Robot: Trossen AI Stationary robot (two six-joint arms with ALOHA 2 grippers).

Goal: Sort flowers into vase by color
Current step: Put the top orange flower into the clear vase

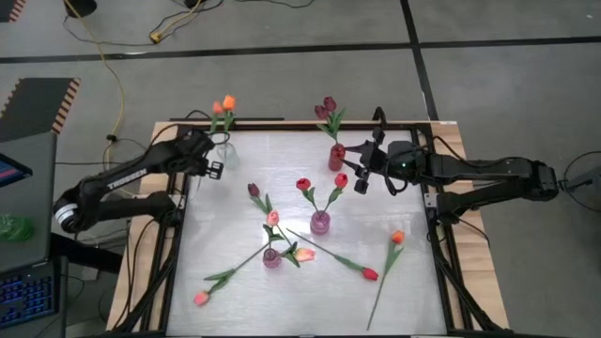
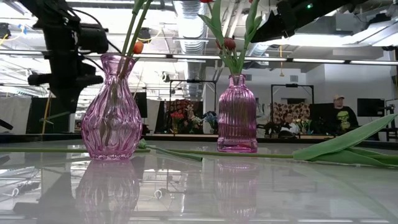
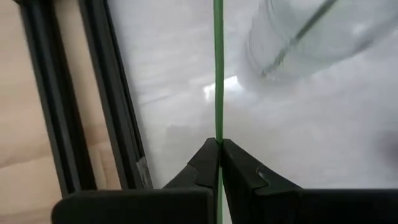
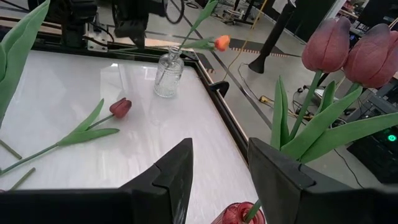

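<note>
Surface: white tabletop (image 1: pixel 235 188) in a dark frame, on grey floor with cables at the upper left of the high view.
Left claw (image 1: pixel 212 169): at the upper left of the table, clenched on a thin green stem (image 3: pixel 218 74), which runs straight out from between the fingertips in its wrist view.
Clear vase (image 1: pixel 225 148): just beside the left claw, near the table's upper-left corner, with one orange tulip (image 1: pixel 223 105) rising from it.
Right claw (image 1: pixel 362 171): upper middle-right, released and holding nothing, hovering just beside the red vase (image 1: pixel 336 157) with the maroon tulips (image 1: pixel 327 108).
Pink vases: one at centre (image 1: pixel 320 222) holds two red tulips; another lower centre (image 1: pixel 272 257) holds a pink one.
Loose flowers: a maroon head (image 1: pixel 253 190) left of centre, a red head (image 1: pixel 370 274) lower right, an orange tulip (image 1: pixel 397 238) further right, a pink one (image 1: pixel 201 298) at lower left.
Step in hand: probably lifting the gripped stem to put it into the clear vase; I cannot tell its head colour.
How to do it well: keep the stem upright, line its end over the narrow mouth, lower slowly, let go only once it is well inside.
Risk: nudging the light vase or the stem in it.
</note>
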